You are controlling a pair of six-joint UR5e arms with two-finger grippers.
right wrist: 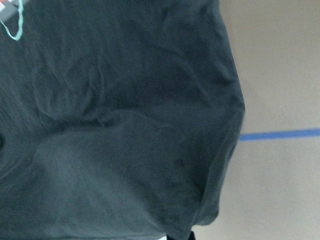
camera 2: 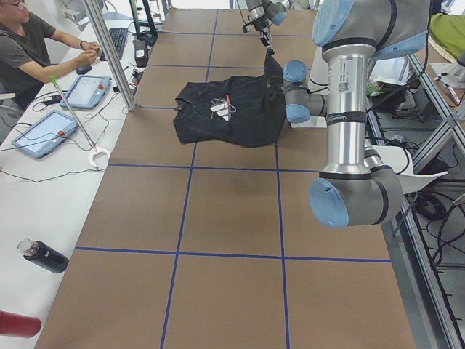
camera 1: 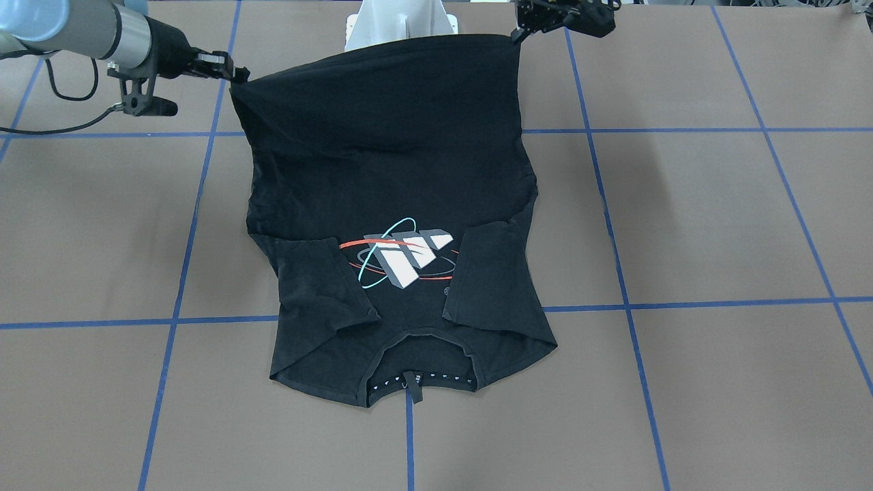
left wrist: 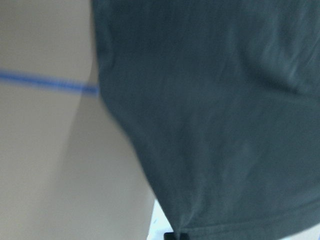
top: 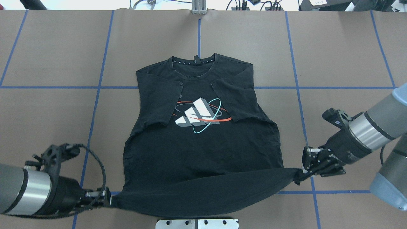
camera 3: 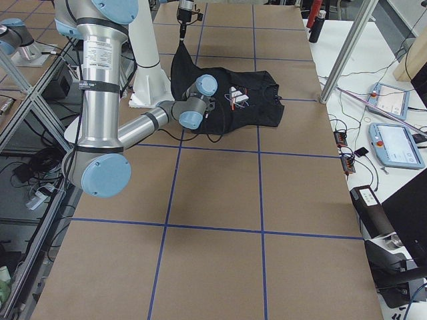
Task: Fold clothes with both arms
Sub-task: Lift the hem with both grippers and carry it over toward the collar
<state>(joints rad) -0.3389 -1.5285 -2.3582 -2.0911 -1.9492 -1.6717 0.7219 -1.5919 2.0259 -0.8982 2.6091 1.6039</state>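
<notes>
The black T-shirt (top: 200, 140) lies on the brown table, graphic side up, with its collar (top: 194, 62) far from the robot and both sleeves folded in over the chest. The white block graphic with red and cyan rings (top: 198, 116) shows between the sleeves. My left gripper (top: 106, 198) is shut on one hem corner. My right gripper (top: 302, 173) is shut on the other. The hem is lifted off the table and stretched between them. In the front-facing view the left gripper (camera 1: 518, 34) is at the right and the right gripper (camera 1: 235, 73) at the left. Both wrist views show black cloth (left wrist: 210, 115) (right wrist: 115, 130) beside bare table.
The white pedestal base (top: 197, 223) stands just behind the lifted hem. Blue tape lines (top: 95, 105) divide the brown table top. In the exterior left view a seated operator (camera 2: 29, 43), tablets (camera 2: 43, 131) and a bottle (camera 2: 43, 256) are at a side bench.
</notes>
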